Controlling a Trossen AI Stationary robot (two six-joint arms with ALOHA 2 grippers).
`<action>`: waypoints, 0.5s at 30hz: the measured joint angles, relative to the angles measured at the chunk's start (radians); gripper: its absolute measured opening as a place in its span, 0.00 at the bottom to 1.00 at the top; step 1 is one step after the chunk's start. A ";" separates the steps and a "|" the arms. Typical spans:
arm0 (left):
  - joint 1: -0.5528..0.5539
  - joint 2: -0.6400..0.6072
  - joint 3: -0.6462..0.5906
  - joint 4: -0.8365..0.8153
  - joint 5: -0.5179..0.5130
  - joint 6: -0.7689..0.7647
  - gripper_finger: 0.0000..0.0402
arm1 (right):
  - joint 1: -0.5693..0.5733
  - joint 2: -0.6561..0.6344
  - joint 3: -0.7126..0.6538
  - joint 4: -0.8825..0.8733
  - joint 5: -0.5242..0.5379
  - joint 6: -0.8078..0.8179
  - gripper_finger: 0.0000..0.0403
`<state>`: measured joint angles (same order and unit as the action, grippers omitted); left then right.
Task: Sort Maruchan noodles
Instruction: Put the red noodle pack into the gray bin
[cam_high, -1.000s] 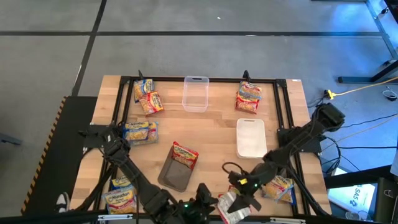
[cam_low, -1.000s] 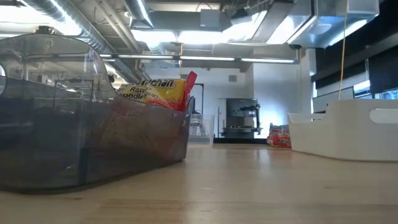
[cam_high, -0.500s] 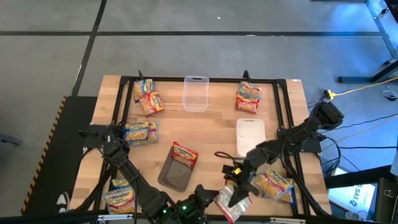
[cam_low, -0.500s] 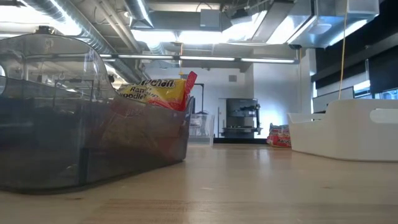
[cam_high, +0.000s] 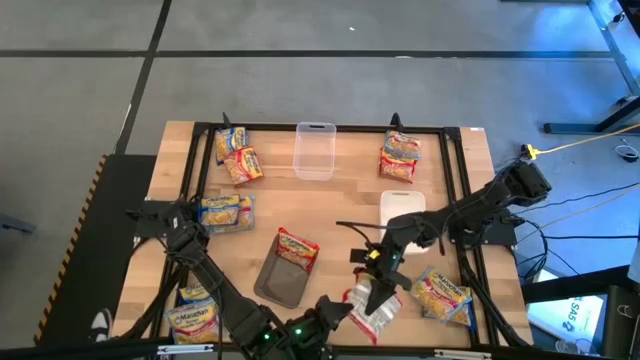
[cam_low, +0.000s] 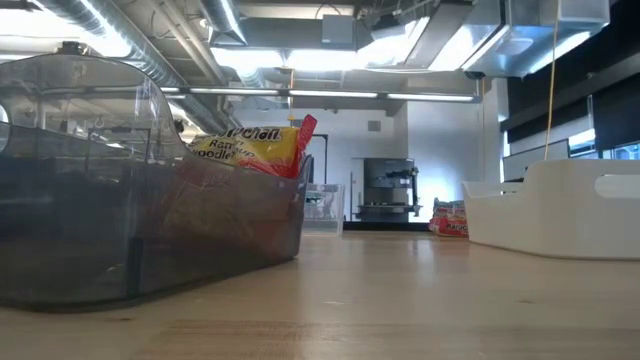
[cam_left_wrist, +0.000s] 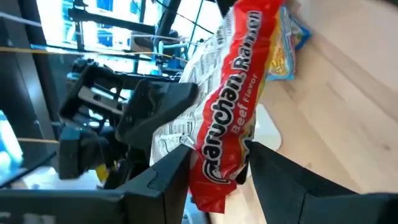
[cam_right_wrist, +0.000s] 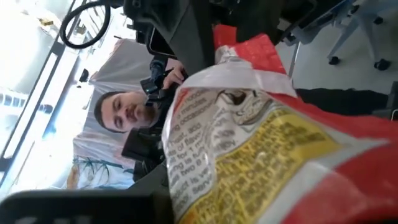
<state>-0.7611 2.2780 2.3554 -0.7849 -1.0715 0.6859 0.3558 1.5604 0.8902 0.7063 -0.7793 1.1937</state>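
Right tool (cam_high: 375, 292) and left tool (cam_high: 335, 312) both clamped on red ramen packet (cam_high: 372, 308), arms low, converging.

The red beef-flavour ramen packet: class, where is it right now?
In the high view the red packet hangs near the table's front edge, held by the right gripper, between the grey bin and a packet lying flat to its right.

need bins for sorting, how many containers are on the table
3: a clear container at the far edge, a white container right of centre, and a grey container near the front with a noodle packet on its rim.
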 joint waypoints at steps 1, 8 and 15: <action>0.002 0.000 0.000 0.001 -0.004 0.026 0.39 | -0.003 0.000 0.000 0.000 -0.002 0.004 0.27; 0.012 0.000 0.000 0.027 -0.034 0.130 0.39 | -0.005 0.000 0.000 0.006 0.000 -0.003 0.24; 0.043 -0.001 0.000 0.031 0.046 0.189 0.39 | -0.011 0.000 -0.001 -0.002 -0.008 0.012 0.26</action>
<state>-0.7178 2.2768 2.3554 -0.7537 -1.0253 0.8753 0.3450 1.5604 0.8892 0.7042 -0.7873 1.2060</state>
